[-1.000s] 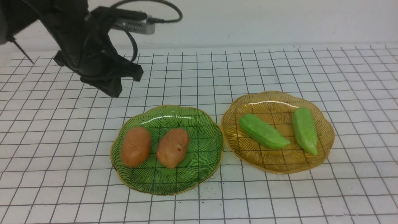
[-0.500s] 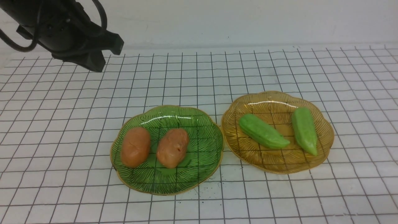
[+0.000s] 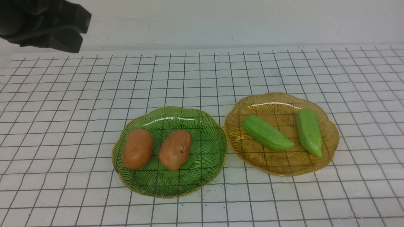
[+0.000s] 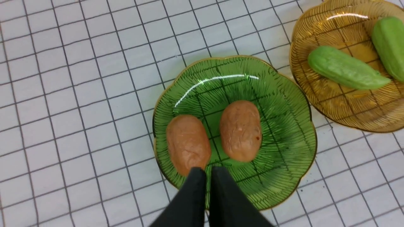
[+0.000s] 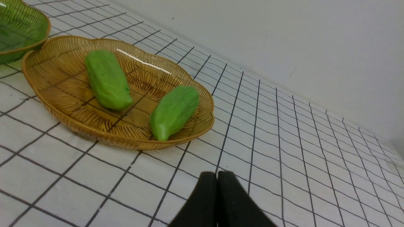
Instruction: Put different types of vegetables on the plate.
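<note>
Now both potatoes (image 3: 156,149) fill the green plate (image 3: 205,164), both cucumbers (image 3: 285,132) the amber plate (image 3: 281,168); claws together.

The left arm (image 3: 44,26) rose and drew back toward the far left corner of the table (image 3: 63,126), away from the green plate (image 3: 205,157), until only part showed.

Two plates sat side by side near the front middle of my gridded tabletop (image 3: 63,126), rims almost touching. The left plate (image 3: 202,126) held two potatoes (image 3: 138,153) (image 3: 175,149) side by side; the right plate (image 3: 277,101) held two cucumbers (image 3: 266,133) (image 3: 309,131).
</note>
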Controlling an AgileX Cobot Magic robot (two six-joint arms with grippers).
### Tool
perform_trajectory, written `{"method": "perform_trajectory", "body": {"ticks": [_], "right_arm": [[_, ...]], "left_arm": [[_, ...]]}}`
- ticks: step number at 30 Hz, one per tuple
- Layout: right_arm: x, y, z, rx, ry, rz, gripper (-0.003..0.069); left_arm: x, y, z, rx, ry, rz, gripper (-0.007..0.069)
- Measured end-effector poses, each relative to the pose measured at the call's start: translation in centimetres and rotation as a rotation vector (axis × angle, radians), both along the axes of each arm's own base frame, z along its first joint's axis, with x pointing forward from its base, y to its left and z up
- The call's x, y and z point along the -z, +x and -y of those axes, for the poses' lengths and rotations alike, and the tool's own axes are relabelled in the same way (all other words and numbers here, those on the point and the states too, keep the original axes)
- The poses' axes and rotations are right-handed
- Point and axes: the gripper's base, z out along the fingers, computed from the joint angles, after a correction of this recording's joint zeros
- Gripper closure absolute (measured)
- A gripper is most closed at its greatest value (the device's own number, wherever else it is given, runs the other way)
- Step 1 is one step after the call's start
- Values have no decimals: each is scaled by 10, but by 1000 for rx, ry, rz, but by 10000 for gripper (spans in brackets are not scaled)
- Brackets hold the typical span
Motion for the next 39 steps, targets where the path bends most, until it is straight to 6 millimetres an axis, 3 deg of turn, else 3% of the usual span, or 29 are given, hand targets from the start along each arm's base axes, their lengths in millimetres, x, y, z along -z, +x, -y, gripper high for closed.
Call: {"method": "perform_trajectory", "body": {"ticks": [8, 11, 16, 29, 39], "right_arm": [[5, -1, 0, 2, 35, -73, 674], [6, -2, -2, 10, 154, -120, 674], [7, -2, -2, 14, 179, -126, 674], [6, -2, -1, 54, 362, -142, 674], [6, -2, -2, 55, 377, -142, 674]], "left_arm": [[22, -43, -4, 26, -55, -62, 623], [37, -59, -5, 41, -78, -103, 623], [46, -63, -5, 47, -70, -129, 623], [46, -63, -5, 65, -58, -124, 629], [46, -63, -5, 68, -56, -123, 629]]}}
